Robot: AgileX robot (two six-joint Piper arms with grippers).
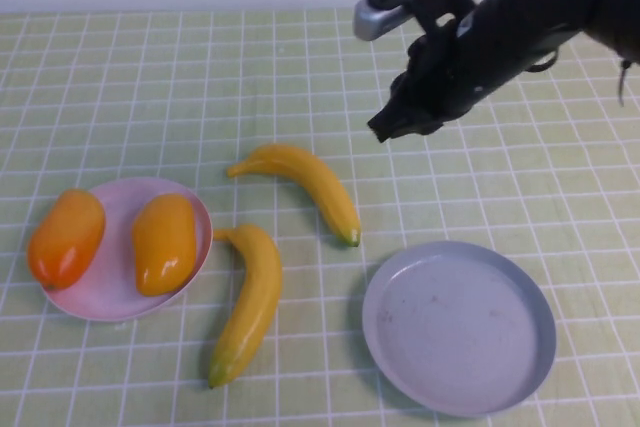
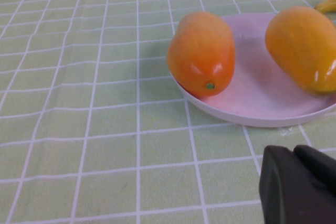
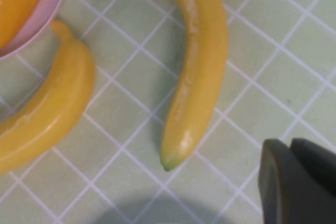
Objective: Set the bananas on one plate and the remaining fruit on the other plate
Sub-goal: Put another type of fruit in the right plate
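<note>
The right gripper (image 1: 392,125) hangs empty above the checked tablecloth (image 1: 120,87), jaws together, just beyond the farther banana (image 1: 300,183). The nearer banana (image 1: 248,303) lies between the pink plate (image 1: 100,302), which holds both mangoes (image 1: 165,243), and the bare grey-blue plate (image 1: 458,327). The left gripper (image 2: 299,182) sits low beside the pink plate; its jaws are shut on nothing.
</note>
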